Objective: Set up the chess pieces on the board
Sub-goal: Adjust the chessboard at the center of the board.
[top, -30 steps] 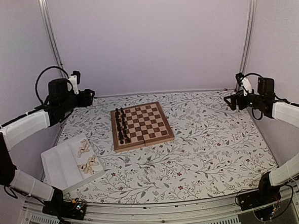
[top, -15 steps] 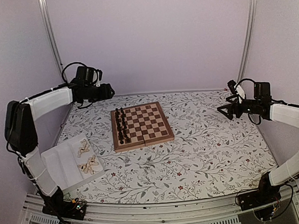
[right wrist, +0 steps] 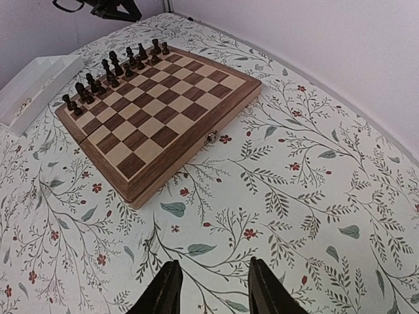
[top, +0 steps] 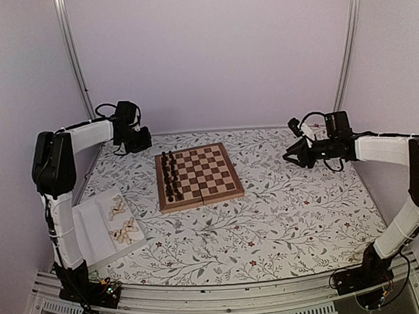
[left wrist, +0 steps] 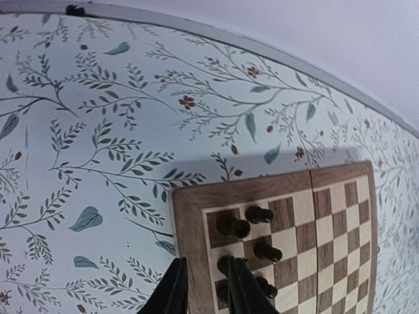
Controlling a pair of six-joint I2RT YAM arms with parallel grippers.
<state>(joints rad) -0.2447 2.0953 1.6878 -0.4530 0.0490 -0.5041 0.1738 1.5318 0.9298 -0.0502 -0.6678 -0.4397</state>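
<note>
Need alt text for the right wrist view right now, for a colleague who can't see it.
A wooden chessboard lies on a floral tablecloth, dark chessmen lining its far-left edge. The open right gripper hangs empty above bare cloth; a white tray sits at left.

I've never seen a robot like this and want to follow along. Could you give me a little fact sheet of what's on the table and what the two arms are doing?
board: wooden chessboard, flat on the flowered table
dark pieces: already standing along the board's left edge
pale pieces: in two heaps in the white tray at near left
left gripper: raised by the far-left corner, nothing between its fingers
right gripper: raised to the right of the board, fingers apart, holding nothing
progress: no pale piece on the board yet
</note>
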